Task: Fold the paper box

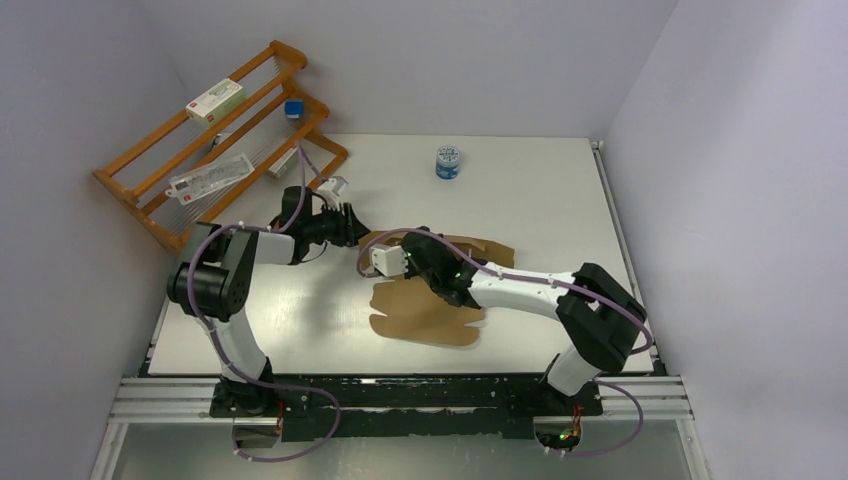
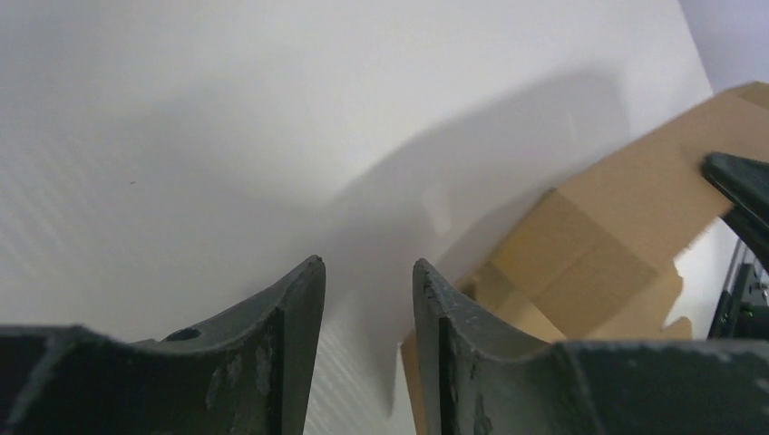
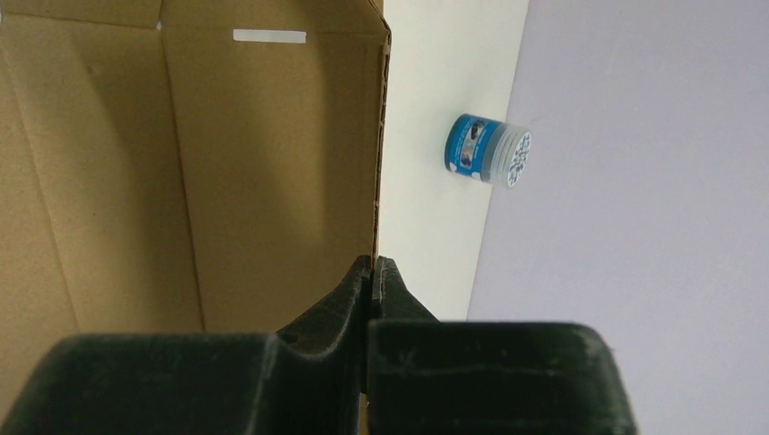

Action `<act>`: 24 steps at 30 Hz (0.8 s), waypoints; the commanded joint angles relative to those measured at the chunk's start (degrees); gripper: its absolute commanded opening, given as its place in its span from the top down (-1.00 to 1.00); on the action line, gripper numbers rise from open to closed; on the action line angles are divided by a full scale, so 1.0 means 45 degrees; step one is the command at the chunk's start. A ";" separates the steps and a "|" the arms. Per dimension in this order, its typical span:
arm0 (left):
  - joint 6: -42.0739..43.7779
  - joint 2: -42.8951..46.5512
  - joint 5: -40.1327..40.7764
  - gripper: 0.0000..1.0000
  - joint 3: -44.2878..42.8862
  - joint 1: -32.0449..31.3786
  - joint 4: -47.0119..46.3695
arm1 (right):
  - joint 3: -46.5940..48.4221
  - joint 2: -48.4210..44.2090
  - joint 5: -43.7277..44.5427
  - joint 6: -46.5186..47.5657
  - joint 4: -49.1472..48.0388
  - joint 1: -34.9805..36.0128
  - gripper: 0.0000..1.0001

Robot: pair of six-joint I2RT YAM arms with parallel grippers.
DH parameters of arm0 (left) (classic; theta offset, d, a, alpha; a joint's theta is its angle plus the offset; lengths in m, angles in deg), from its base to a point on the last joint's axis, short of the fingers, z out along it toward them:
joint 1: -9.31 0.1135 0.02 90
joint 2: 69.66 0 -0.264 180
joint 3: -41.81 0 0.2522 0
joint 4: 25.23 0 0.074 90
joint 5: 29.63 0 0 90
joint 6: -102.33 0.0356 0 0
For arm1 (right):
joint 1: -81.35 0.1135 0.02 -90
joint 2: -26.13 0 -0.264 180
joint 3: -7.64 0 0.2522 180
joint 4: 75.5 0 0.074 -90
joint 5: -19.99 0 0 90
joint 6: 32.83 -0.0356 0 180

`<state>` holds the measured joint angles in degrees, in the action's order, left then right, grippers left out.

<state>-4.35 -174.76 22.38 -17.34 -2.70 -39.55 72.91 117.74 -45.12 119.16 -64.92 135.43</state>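
From above, the paper box (image 1: 425, 312) lies about the middle of the white worktop (image 1: 540, 200), somewhat nearer the near edge. It is a brown die-cut sheet, mostly flat, with a part toward the far edge lifted. The right gripper (image 1: 428, 245) reaches in from the right over the sheet and sits at that raised part. The left gripper (image 1: 352, 222) hangs over bare worktop just to the left of the cardboard, its fingertips at the edge. A blue-and-white tub (image 1: 449, 162) stands near the far edge. A wooden rack (image 1: 150, 165) leans at the far left corner and carries a white carton (image 1: 215, 100).

In the left wrist view, the left gripper (image 2: 367, 265) has its jaws spread with the cardboard's edge between them, by the right finger. The paper box (image 2: 589, 245) lies ahead and to the right, one creased panel tilted upward, with a dark part of the right arm (image 2: 739, 186) at its upper edge.

In the right wrist view, the right gripper (image 3: 373, 265) has its jaws pressed together on the thin edge of an upright panel of the paper box (image 3: 227, 181), pinching the cardboard. The panel fills the left of the frame, and a narrow slot (image 3: 269, 36) is cut near its top. Beyond the panel's edge the tub (image 3: 485, 149) stands on the worktop (image 3: 435, 227) by the far edge, against the wall.
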 commanded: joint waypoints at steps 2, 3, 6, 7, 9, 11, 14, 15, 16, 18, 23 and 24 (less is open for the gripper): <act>0.0484 0.1053 -0.1360 0.11 0.0650 -0.0524 -0.1125 | -0.0544 -0.0478 0.0775 -0.0303 -0.0817 0.0190 1.00; 0.0485 0.1188 -0.1409 0.11 0.0820 -0.0633 -0.1207 | -0.0691 -0.0525 0.0886 -0.0269 -0.0978 0.0237 1.00; 0.0403 0.1450 -0.1502 0.14 0.1264 -0.0940 -0.1404 | -0.1079 -0.0622 0.1138 -0.0224 -0.1421 0.0376 1.00; 0.0265 0.1516 -0.1581 0.14 0.1468 -0.0988 -0.1635 | -0.1209 -0.0689 0.1190 -0.0208 -0.1547 0.0431 1.00; 0.0011 0.1598 -0.1812 0.15 0.1772 -0.1037 -0.2046 | -0.1442 -0.0774 0.1306 -0.0169 -0.1704 0.0597 1.00; -0.0095 0.1775 -0.1843 0.16 0.1950 -0.1139 -0.2150 | -0.1663 -0.0844 0.1478 -0.0164 -0.1876 0.0696 1.00; -0.0024 0.2229 -0.1606 0.18 0.2206 -0.1422 -0.1911 | -0.1864 -0.0869 0.1655 -0.0274 -0.1989 0.0805 1.00; -0.0010 0.2399 -0.1372 0.17 0.2338 -0.1526 -0.1862 | -0.1906 -0.0884 0.1674 -0.0339 -0.2018 0.0829 1.00; 0.0009 0.2579 -0.1189 0.17 0.2477 -0.1605 -0.1822 | -0.1945 -0.0886 0.1718 -0.0398 -0.2051 0.0879 1.00; 0.0017 0.2914 -0.0806 0.18 0.2812 -0.1745 -0.1822 | -0.2061 -0.0900 0.1848 -0.0436 -0.2209 0.0996 1.00; -0.0331 0.3537 -0.0096 0.17 0.3767 -0.1965 -0.2591 | -0.2516 -0.0969 0.2053 -0.0504 -0.2850 0.1374 1.00; -0.0385 0.3573 -0.0033 0.17 0.3922 -0.2029 -0.2799 | -0.2610 -0.0999 0.2081 -0.0514 -0.2948 0.1403 1.00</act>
<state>-5.18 -160.38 19.84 -2.41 -10.68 -46.70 63.11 114.95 -36.82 117.61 -74.89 140.44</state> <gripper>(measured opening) 0.414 0.018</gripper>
